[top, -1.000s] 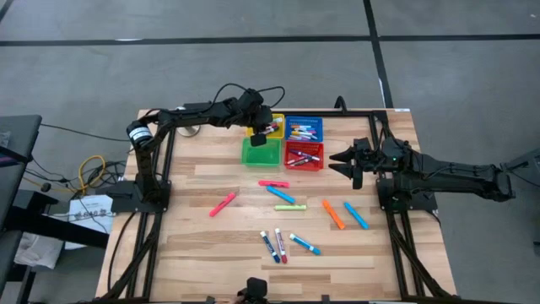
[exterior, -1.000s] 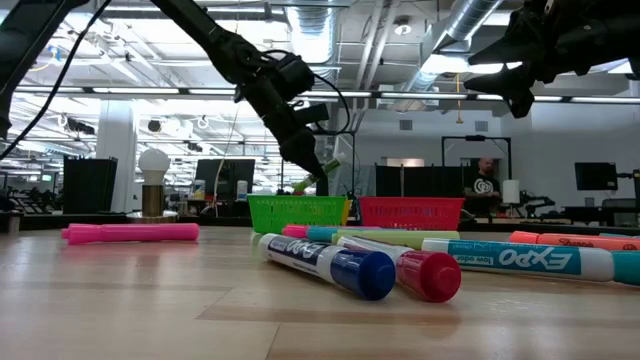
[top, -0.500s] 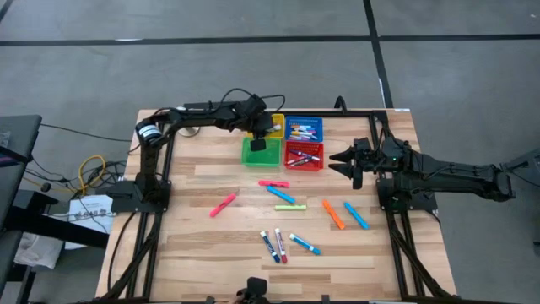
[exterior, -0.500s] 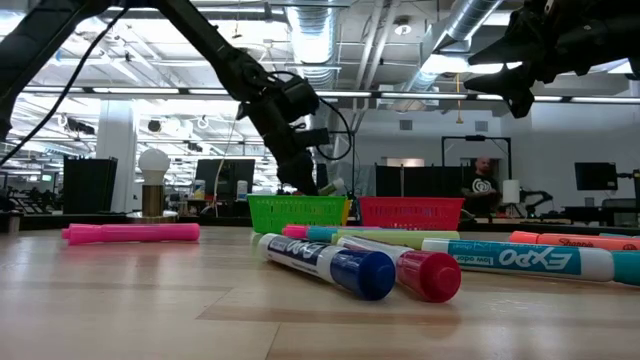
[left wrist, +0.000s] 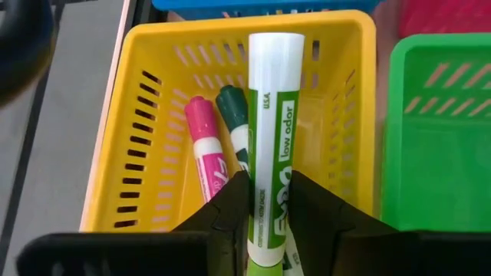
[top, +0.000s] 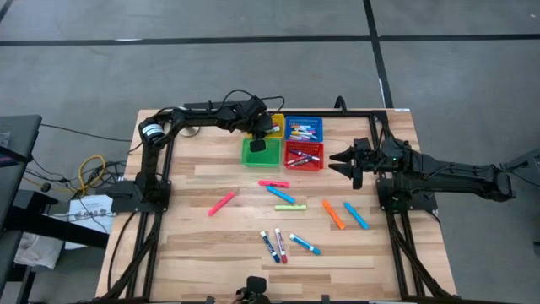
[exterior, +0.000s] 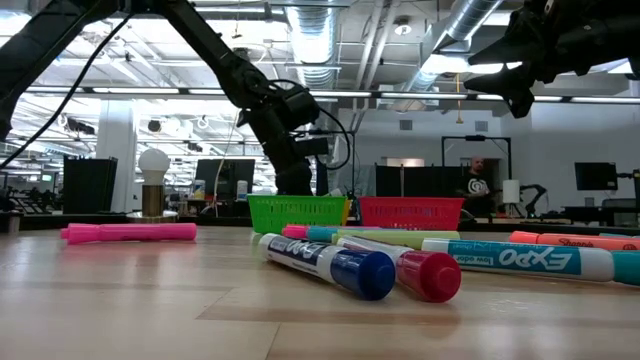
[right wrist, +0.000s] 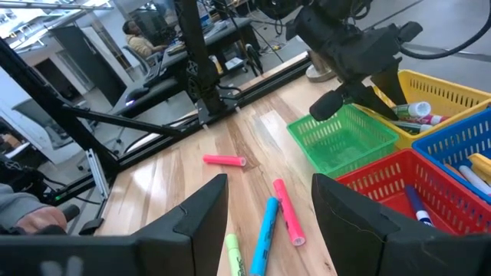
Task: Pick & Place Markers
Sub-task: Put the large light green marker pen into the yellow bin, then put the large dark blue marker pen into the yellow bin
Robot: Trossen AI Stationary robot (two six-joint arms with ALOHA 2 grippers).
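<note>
My left gripper (top: 263, 132) slants down over the yellow basket (left wrist: 153, 115), shut on a white marker with a green label (left wrist: 272, 100). A pink marker (left wrist: 205, 149) and a dark-capped marker (left wrist: 232, 111) lie in that basket. The green basket (top: 261, 153), blue basket (top: 304, 128) and red basket (top: 304, 156) stand beside it; the blue and red ones hold markers. Several more markers lie loose on the table, among them a pink one (top: 222, 203) and an orange one (top: 333, 214). My right gripper (top: 340, 159) waits open above the table's right side. My left gripper pinches the marker's barrel on its green label (left wrist: 266, 201) between its two fingers (left wrist: 230, 205). The fingers slant down from the table's left side, and the marker runs along them, its white end pointing ahead over the yellow basket. Whether it touches the basket cannot be told.
The four baskets stand in a tight square at the table's far middle. Loose markers are spread over the middle and near part of the table, three of them (top: 281, 245) close to the near edge. Black frame rails (top: 160, 194) run along both sides.
My left gripper has gone down toward the baskets with the green-labelled marker and tipped further downward; it stays shut on the marker. In the low view the marker has sunk from above the green basket to behind its rim.
</note>
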